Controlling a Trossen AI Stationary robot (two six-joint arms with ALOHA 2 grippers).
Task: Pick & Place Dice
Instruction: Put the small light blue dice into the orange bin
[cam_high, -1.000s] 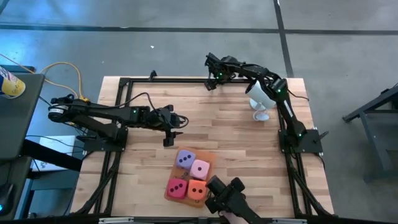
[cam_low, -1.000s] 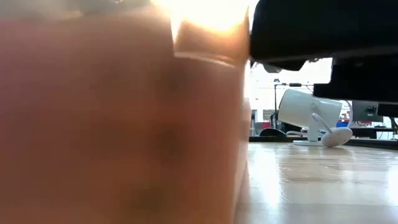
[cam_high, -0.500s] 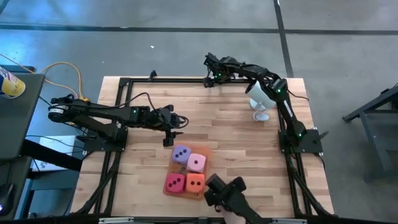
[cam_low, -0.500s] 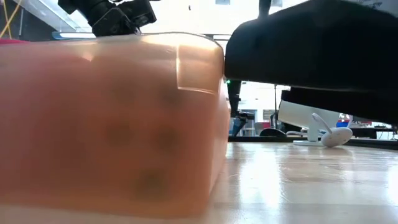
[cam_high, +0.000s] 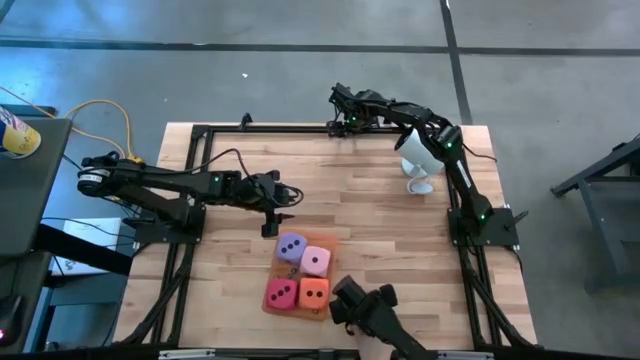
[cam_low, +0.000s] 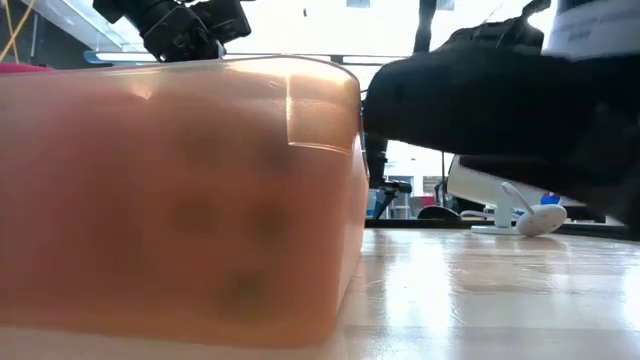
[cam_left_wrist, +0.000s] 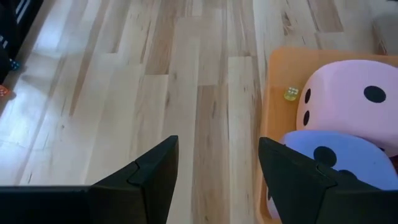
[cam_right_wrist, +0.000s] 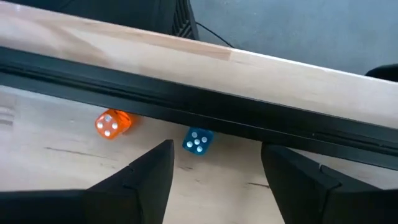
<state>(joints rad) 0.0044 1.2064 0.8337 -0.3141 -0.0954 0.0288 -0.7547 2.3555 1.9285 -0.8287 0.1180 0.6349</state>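
As counted from above, large dice: four, packed two by two, sides touching, all in one bin.
Far pair: purple die (cam_high: 291, 246) toward the left arm's side, pink die (cam_high: 317, 261) beside it.
Near pair: red die (cam_high: 281, 293) under the purple one in the high view, orange die (cam_high: 314, 292) under the pink one.
Bin (cam_left_wrist: 273, 124): one, high-walled translucent orange, lying near the front middle of the wooden table (cam_high: 370, 210).
Small dice: three. Tiny yellow die (cam_left_wrist: 290, 93) on the bare bin floor just beside the pink die; small orange die (cam_right_wrist: 112, 123) and small blue die (cam_right_wrist: 198, 140) on the wood near each other, close against a black rail (cam_right_wrist: 249, 109) at the far edge.
Left gripper (cam_high: 270, 222): one, hanging just beyond the purple die, fingers spread apart, grasping nothing, bare wood between them.
Right gripper (cam_high: 340, 125): one, at the far edge above the two small dice, fingers parted, the small blue die between them.
White camera (cam_high: 420, 160): one, standing on the right arm's side, well apart from the dice.
Dark shape (cam_high: 365, 310): one, at the front edge, just beside the orange die; cannot tell what.
Low view: mostly filled by a blurred orange mass.
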